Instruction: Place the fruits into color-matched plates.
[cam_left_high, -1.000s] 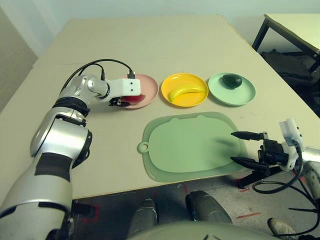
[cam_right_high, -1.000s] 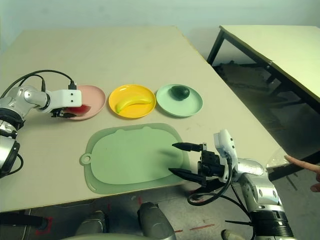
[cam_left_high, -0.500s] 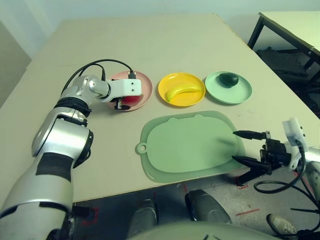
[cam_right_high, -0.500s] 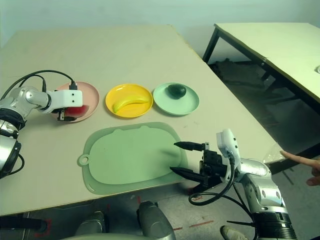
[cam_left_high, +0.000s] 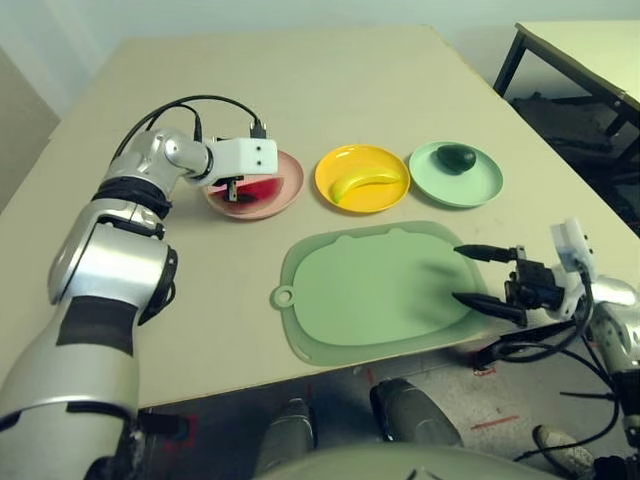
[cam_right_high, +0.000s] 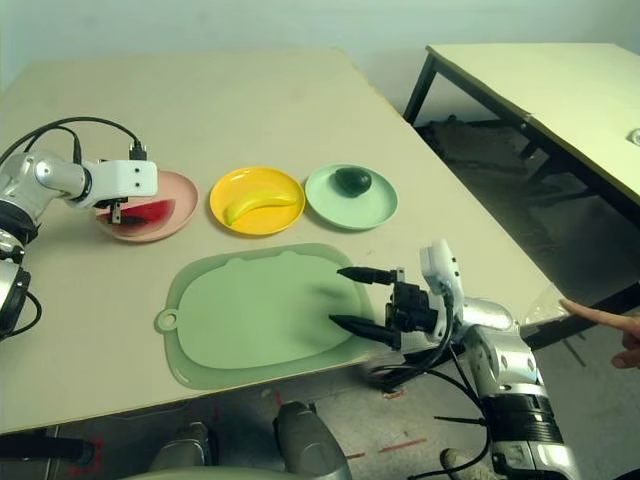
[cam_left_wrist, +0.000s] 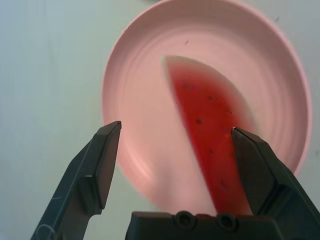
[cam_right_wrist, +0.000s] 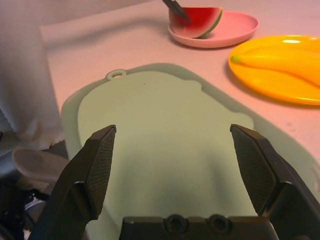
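Nearest, the right gripper (cam_right_high: 362, 298) hovers over the mat's (cam_left_high: 380, 290) right edge, jaws wide apart and empty. Beyond the mat three plates stand in a row on the table (cam_left_high: 300, 90). The green plate (cam_left_high: 478, 184) holds the dark avocado (cam_left_high: 458, 157); the yellow plate (cam_left_high: 345, 164) holds the curved banana (cam_left_high: 360, 184). The left gripper (cam_left_wrist: 175, 170) hangs above the pink plate (cam_left_wrist: 135, 120), jaws open, empty, straddling the watermelon (cam_left_wrist: 210, 125), a red wedge with green rind lying in that plate. The toys look light, rigid and smooth; the wedge is probably best taken across its flat faces.
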